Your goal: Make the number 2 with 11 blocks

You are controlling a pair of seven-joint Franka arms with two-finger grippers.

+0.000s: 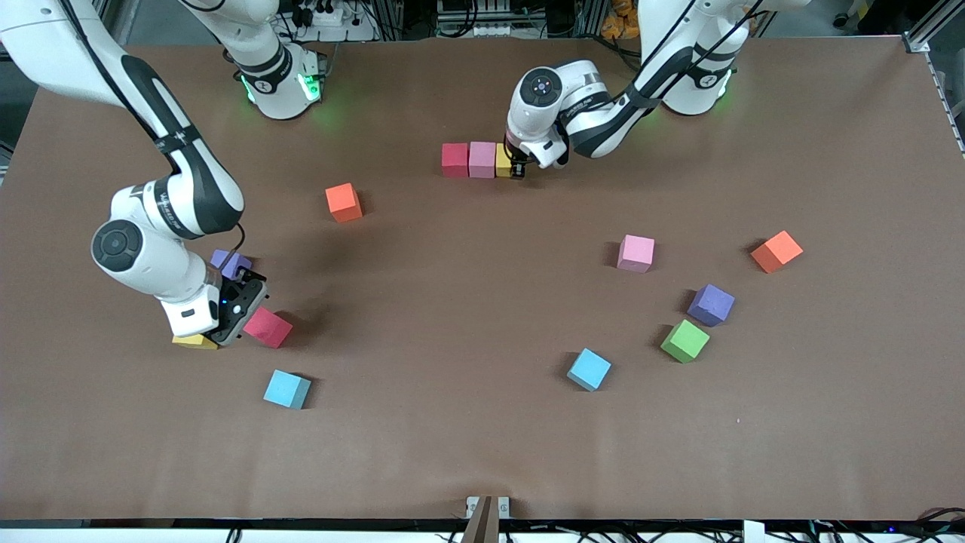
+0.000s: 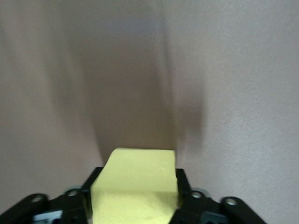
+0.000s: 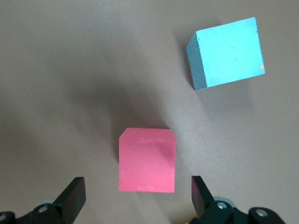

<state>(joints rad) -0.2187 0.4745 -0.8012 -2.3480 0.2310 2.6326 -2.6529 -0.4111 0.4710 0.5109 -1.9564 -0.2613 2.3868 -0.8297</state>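
A row of three blocks lies near the robots' bases: red (image 1: pixel 454 160), pink (image 1: pixel 482 159) and yellow (image 1: pixel 503 160). My left gripper (image 1: pixel 517 164) is opening around that yellow block (image 2: pixel 135 196), at table level at the row's end toward the left arm; in its wrist view the gripper (image 2: pixel 138 173) is at both sides. My right gripper (image 1: pixel 240 326) is open, low over the table beside a second red block (image 1: pixel 267 327). In the right wrist view that red block (image 3: pixel 146 160) lies just ahead of the open gripper (image 3: pixel 136 183). A second yellow block (image 1: pixel 194 341) is partly hidden under that hand.
Loose blocks: purple (image 1: pixel 230 264) by the right arm, light blue (image 1: pixel 286 389) (image 3: pixel 226 52), pink (image 1: pixel 635 253), purple (image 1: pixel 711 305), green (image 1: pixel 684 340), light blue (image 1: pixel 589 369). Two orange cubes (image 1: pixel 344 202) (image 1: pixel 776 251) lie apart. The brown table (image 1: pixel 452 452) is bare near the front camera.
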